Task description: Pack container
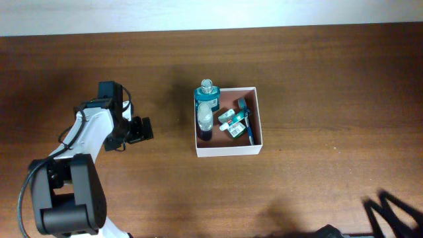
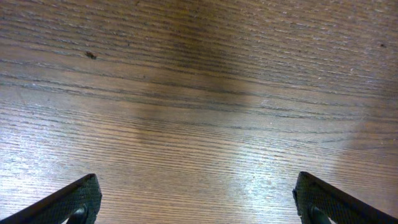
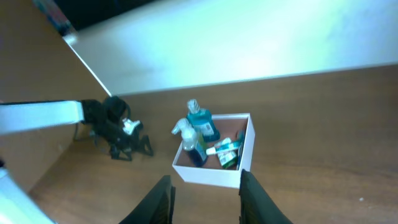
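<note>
Shallow square white-walled container (image 1: 228, 151) is sitting to the right of my wide-gaping, empty left pincer (image 1: 140, 129). Likely light and flimsy; I'm favouring a wall-edge grip.

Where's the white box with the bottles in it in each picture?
Overhead: the white box sits just right of the middle.
Left wrist: not in it; only the wooden table shows.
Right wrist: the white box is low in the middle, just above the fingers.
Shared landmark: the teal bottle standing in one corner of the box.
</note>
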